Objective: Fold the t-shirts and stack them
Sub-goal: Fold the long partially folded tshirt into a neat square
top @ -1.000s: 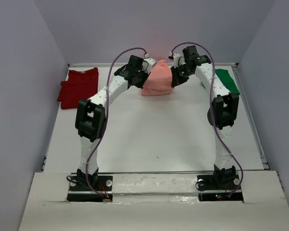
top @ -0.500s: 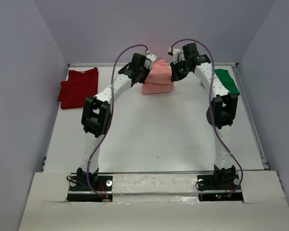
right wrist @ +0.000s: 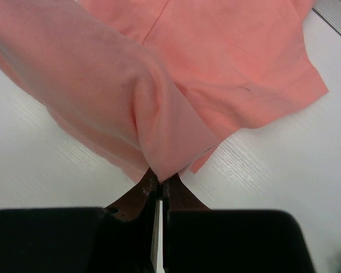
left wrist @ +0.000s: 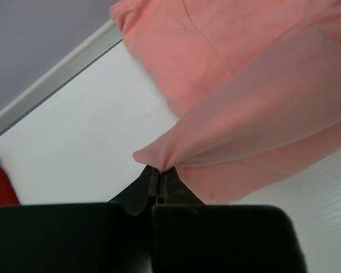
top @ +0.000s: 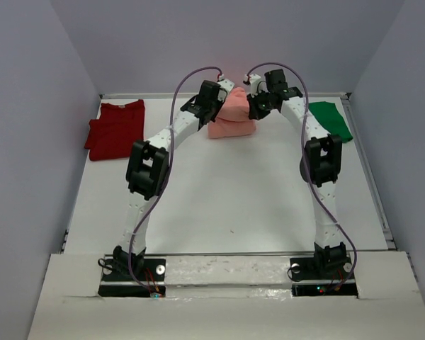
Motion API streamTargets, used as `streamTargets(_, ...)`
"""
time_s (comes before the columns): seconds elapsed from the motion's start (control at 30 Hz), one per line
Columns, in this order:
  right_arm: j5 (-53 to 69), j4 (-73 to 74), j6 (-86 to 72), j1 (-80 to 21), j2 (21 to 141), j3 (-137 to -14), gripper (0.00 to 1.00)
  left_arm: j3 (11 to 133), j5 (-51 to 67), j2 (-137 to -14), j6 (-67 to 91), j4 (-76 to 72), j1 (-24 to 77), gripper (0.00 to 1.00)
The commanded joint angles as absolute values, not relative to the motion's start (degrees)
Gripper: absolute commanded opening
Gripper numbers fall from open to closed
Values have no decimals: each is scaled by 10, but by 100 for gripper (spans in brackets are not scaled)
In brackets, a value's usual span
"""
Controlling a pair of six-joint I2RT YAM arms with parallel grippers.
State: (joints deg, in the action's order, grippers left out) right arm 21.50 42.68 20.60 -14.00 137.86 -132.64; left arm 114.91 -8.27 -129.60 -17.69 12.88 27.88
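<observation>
The salmon-pink t-shirt point(top: 233, 117) lies at the back middle of the table, partly folded over itself. My left gripper point(top: 218, 106) is shut on its left edge; in the left wrist view the jaws point(left wrist: 159, 173) pinch a bunched corner of pink cloth point(left wrist: 261, 114). My right gripper point(top: 253, 106) is shut on the right edge, and a fold of the pink shirt point(right wrist: 176, 85) drapes from its tips point(right wrist: 161, 181). The dark red t-shirt point(top: 115, 129) lies flat at the back left. The bright green t-shirt point(top: 330, 119) lies at the back right, partly behind my right arm.
A raised rail point(top: 368, 170) runs along the right edge of the table and another along the back wall point(left wrist: 51, 79). White tabletop point(top: 227, 191) stretches between the two arms toward the near edge.
Both grippers have carried the pinched edge of the pink shirt farther toward the back. The lifted cloth is still held up over the rest of the shirt.
</observation>
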Motion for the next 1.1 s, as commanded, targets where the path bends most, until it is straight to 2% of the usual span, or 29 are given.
streamTargets(0.0,202,374,215,-138,1403,-1350,0,1179,-147,-1302,-195,72,282,0)
streamTargets(0.47,157,322,215,-138,1442,-1388,0,1223,-247,-1371,-229,36,313,0)
streamTargets(0.93,142,299,224,-138,1476,-1412,0,1302,-288,-1457,-270,24,321,1)
streamTargets(0.97,135,299,223,-138,1477,-1412,12,1303,-291,-1461,-272,24,321,9)
streamTargets(1.0,131,299,224,-138,1481,-1413,26,1304,-295,-1464,-277,26,323,30)
streamTargets(1.03,127,299,225,-138,1482,-1412,55,1310,-298,-1471,-279,30,323,39)
streamTargets(1.07,122,300,225,-138,1483,-1412,69,1309,-305,-1474,-281,30,323,61)
